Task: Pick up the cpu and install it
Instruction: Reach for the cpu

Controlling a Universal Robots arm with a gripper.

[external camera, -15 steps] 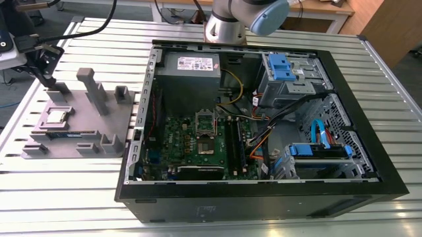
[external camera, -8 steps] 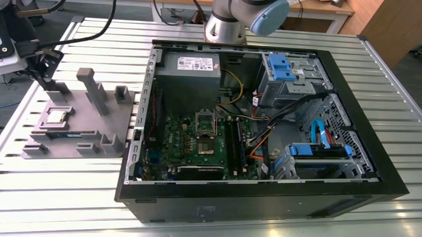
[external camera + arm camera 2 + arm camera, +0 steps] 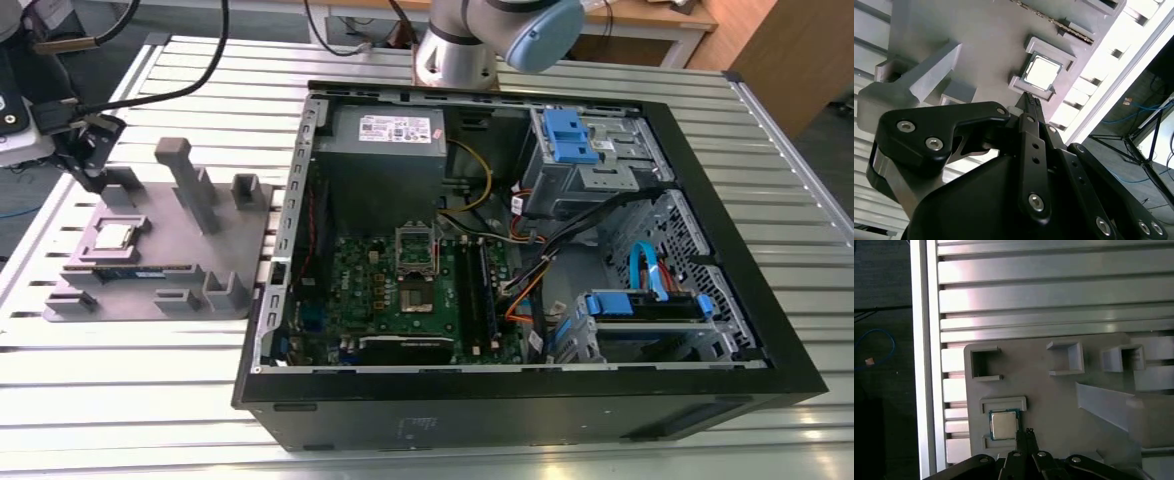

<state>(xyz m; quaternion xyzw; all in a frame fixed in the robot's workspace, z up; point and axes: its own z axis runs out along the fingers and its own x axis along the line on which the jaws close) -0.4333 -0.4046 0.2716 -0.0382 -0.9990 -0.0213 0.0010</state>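
Grey plastic holder plate [image 3: 243, 245] lies on the slatted aluminium table [image 3: 134, 400]. At the plate's end toward the exterior view's left, the gripper [image 3: 94, 182] hangs over its corner, black fingers [image 3: 1030, 107] pinched together on nothing. Just beside them, the cpu [image 3: 114, 236] sits flat in its square nest on the plate — silver top up. A dark blue memory stick [image 3: 134, 271] stands on edge near it. Off the plate's opposite edge stands the open computer case [image 3: 534, 405].
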